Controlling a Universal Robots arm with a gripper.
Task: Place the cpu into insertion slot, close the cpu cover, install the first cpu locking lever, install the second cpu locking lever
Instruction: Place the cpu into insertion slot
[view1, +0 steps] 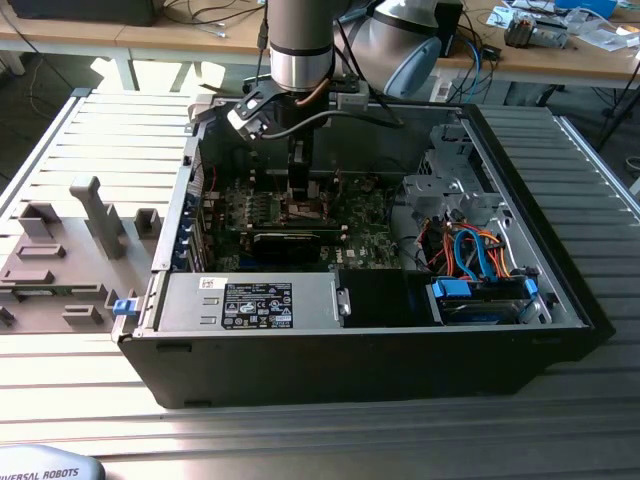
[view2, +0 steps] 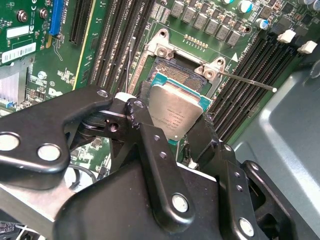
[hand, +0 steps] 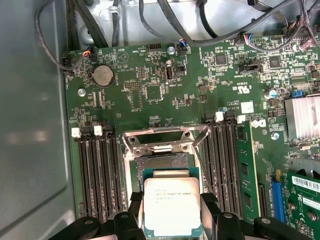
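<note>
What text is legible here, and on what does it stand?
cpu: fine print on its metal top, too small to read.
White label on the silver box: too small to read.
Green circuit board: tiny markings, unreadable.
Pale rounded part at the bottom left of the exterior view: "VERSAL ROBOTS", cut off at the left.

Cpu (hand: 171, 197) top is showing smooth matt silver metal. Beside cpu: gripper (hand: 171, 210) is looking matt black, cpu cover (hand: 160, 147) is gleaming bare metal, circuit board (hand: 200, 100) is shining green.

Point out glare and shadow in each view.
Exterior view: the ribbed table is brightly lit, the computer case interior shaded around the gripper. First wrist view: soft reflection on the grey case wall. Second wrist view: the cpu lid gleams.
</note>
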